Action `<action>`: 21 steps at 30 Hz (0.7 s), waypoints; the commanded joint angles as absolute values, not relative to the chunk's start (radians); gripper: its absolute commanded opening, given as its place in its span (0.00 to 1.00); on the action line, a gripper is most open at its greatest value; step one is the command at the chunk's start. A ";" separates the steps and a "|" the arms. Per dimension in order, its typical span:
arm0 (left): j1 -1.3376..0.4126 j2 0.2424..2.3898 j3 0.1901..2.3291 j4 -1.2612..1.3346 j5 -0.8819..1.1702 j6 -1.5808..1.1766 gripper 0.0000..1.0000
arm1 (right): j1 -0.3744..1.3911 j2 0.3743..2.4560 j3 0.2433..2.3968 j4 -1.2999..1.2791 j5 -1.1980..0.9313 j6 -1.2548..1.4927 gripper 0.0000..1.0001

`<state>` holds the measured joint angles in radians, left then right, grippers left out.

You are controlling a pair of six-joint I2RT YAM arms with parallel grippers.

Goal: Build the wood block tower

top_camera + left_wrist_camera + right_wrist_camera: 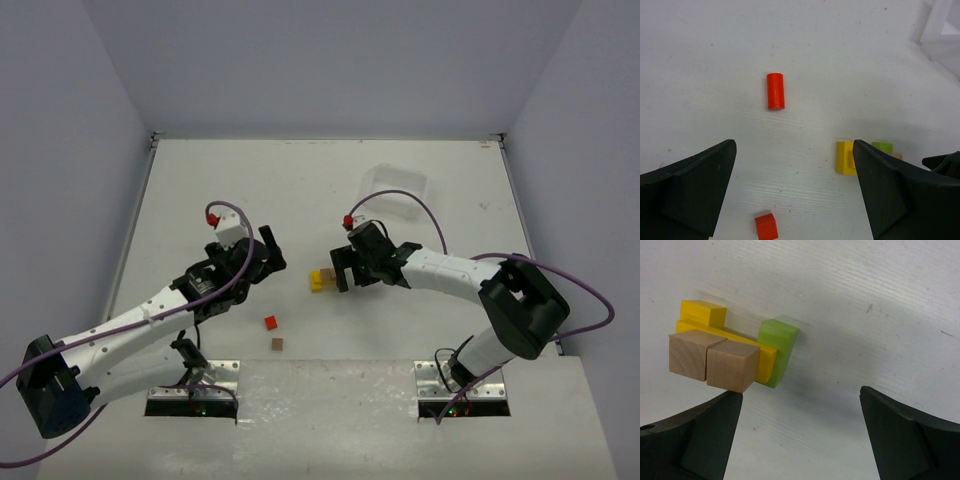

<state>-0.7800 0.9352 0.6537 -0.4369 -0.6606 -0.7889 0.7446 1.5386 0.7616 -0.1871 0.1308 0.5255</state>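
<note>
The wood block tower (730, 347), so far some yellow flat pieces, one green block and two plain wooden cubes, lay between the grippers. Its blocks looked light, stiff and easily knocked, so flat opposite sides would suit a grip. The right gripper (800, 395) hovered just beside it, wide open and empty. The left gripper (794, 150), equally open and empty, was to its left. A red wooden cylinder (775, 91), a small red cube (766, 226) and a brown cube (277, 344) lay there too, and a clear plastic tray (397, 190) stood behind. None blocked the tower.
</note>
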 commanded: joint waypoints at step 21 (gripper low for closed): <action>-0.785 0.859 0.618 -0.361 -0.572 -0.756 1.00 | 0.813 1.513 0.964 -0.200 0.236 0.572 0.99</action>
